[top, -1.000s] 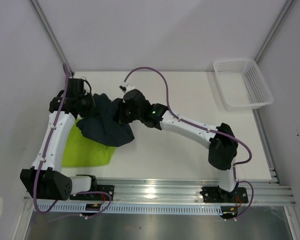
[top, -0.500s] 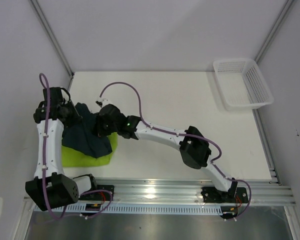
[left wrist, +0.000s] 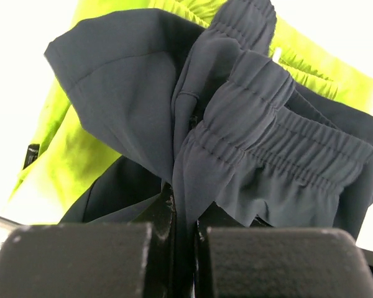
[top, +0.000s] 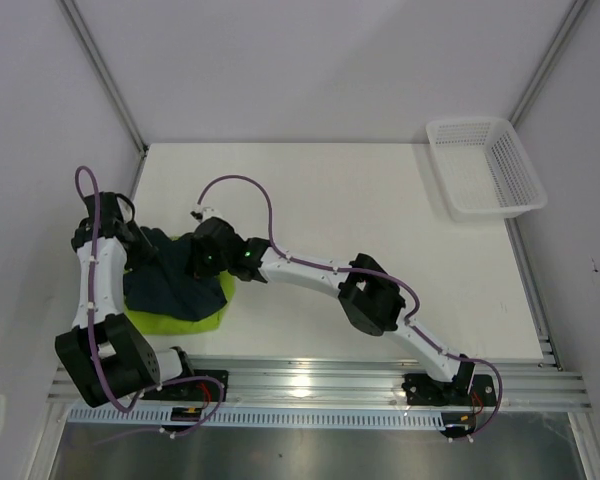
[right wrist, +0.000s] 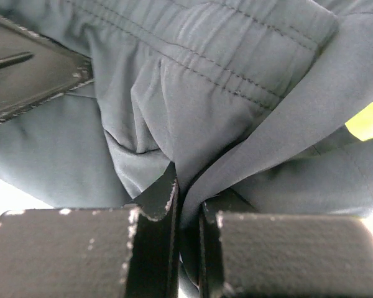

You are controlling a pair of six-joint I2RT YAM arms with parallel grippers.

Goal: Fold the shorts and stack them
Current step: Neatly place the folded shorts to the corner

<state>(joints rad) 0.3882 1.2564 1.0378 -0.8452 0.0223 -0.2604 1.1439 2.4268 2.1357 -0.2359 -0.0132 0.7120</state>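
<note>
While left pincer (left wrist: 185, 208) and right pincer (right wrist: 188, 198) each clamp navy shorts (top: 170, 282), they lie between both, atop lime shorts (top: 198, 322).

Lime shorts (top: 198, 320) (largely under navy shorts (top: 167, 285))

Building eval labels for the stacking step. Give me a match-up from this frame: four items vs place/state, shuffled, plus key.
Items
1. navy shorts
2. lime shorts
3. white basket
4. right arm

Place/state
A. far right corner of the table
B. reaching across to the left side
C. underneath, near left part of the table
D. on top, pinched by left gripper and right gripper

Pairs: 1-D, 2-C, 3-A, 4-B
</note>
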